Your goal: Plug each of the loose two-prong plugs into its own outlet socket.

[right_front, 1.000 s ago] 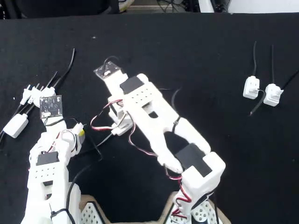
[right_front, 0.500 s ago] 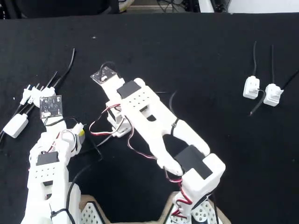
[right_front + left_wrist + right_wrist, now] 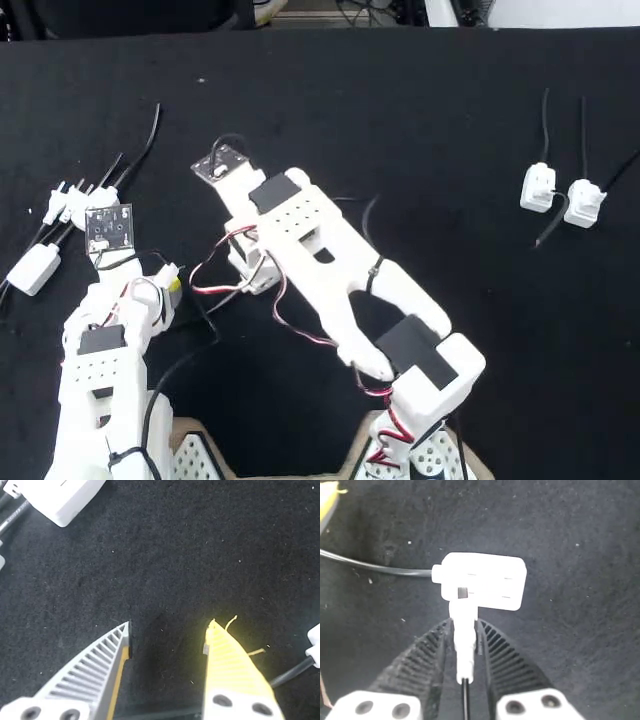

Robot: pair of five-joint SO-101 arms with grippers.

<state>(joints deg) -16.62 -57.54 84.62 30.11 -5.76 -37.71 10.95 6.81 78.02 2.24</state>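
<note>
— How's the right hand (image 3: 464, 626)?
— I've got it clenched on a plug (image 3: 463, 652), whose tip is against the outlet (image 3: 487, 580) lying on the counter (image 3: 570, 655).
— And the left hand (image 3: 167, 630)?
— Released, fingers spread wide above the counter.

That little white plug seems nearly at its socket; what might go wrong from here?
The white outlet socket block lies unbraced on the black cloth table, so pushing may simply slide it away. The right gripper pinches the slim white two-prong plug by a narrow stem; it might twist and the prongs miss.
</note>
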